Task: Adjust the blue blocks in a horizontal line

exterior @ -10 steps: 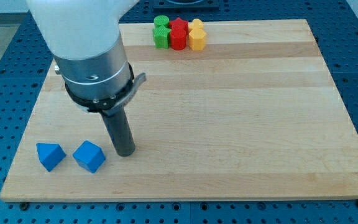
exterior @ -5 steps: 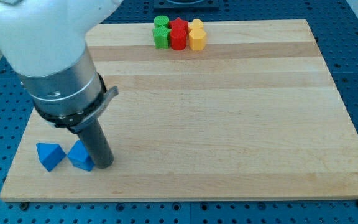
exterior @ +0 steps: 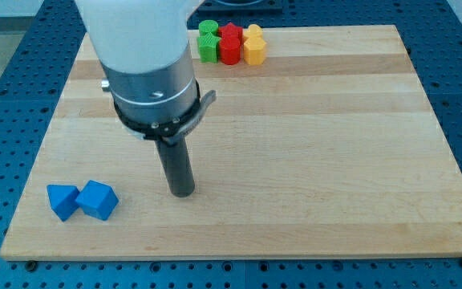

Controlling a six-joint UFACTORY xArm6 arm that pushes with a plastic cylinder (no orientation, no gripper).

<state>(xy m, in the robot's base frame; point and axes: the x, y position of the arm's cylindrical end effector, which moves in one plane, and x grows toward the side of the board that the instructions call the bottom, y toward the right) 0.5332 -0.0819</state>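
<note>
Two blue blocks lie side by side near the board's lower left corner: a blue wedge-like block (exterior: pixel 62 201) on the left and a blue cube-like block (exterior: pixel 98 200) touching its right side. They sit at about the same height in the view. My tip (exterior: pixel 183 193) rests on the board to the right of the cube-like block, clearly apart from it.
A tight cluster stands at the top centre of the wooden board (exterior: pixel 311 144): green blocks (exterior: pixel 208 42), red blocks (exterior: pixel 230 43) and yellow blocks (exterior: pixel 254 44). The arm's white and grey body (exterior: pixel 143 56) hides part of the upper left board.
My tip pushed the cube-like blue block left against the other blue block, then drew back to the right and slightly up. The two blue blocks now touch.
</note>
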